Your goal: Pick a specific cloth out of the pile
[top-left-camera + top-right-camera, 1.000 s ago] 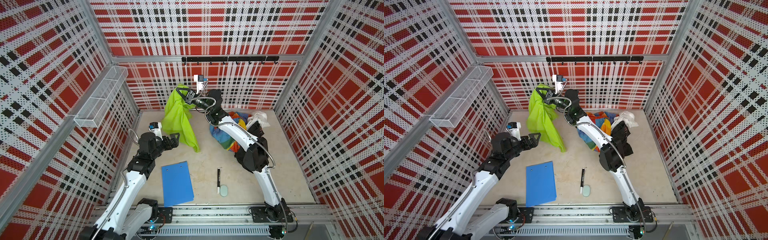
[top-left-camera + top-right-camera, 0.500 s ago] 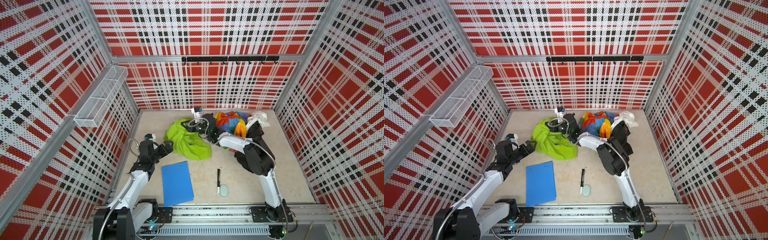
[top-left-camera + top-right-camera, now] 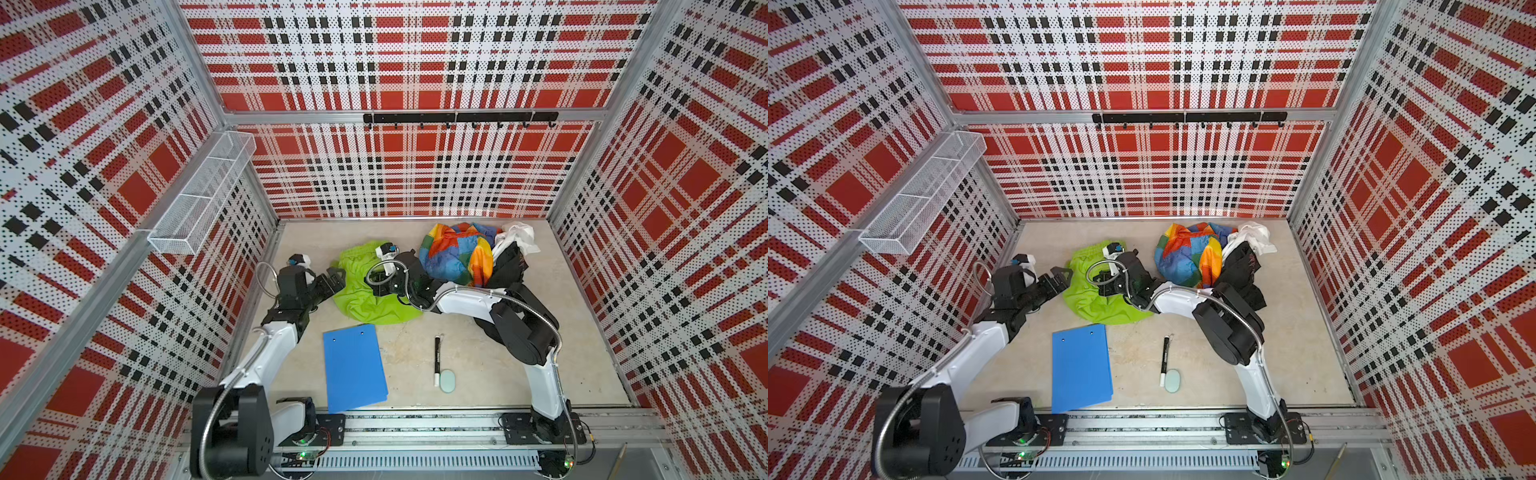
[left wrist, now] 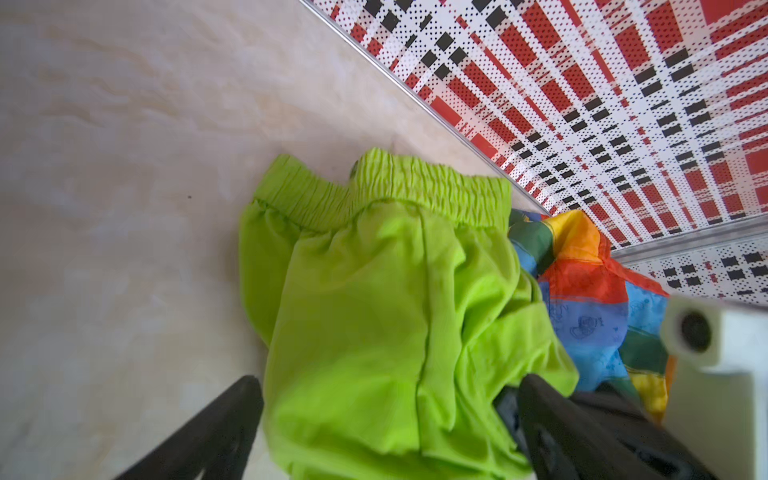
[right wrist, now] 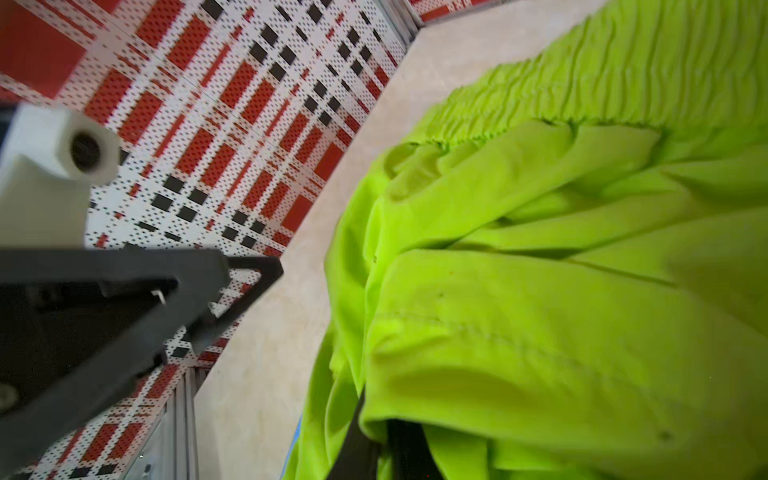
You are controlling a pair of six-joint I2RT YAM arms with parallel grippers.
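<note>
Item: green cloth (image 3: 374,307) — lying on table (image 3: 478,374) beside pile (image 3: 455,257), directly under right claw (image 3: 372,281), jaws near-closed, apparently pinching a fold; left claw (image 3: 334,277) gaping wide, empty — hovering adj.

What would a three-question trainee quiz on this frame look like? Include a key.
1. True or false: the lime-green thin fabric garment hangs in the air.
2. What lies right beside the black marker pen? A: pale-green oval object; B: rainbow patchwork cloth; C: white wire basket.
3. Fill in: the left gripper's jaws stand ____.
Key: 1 false, it lies on the beige table; 2 A; 3 open.
</note>
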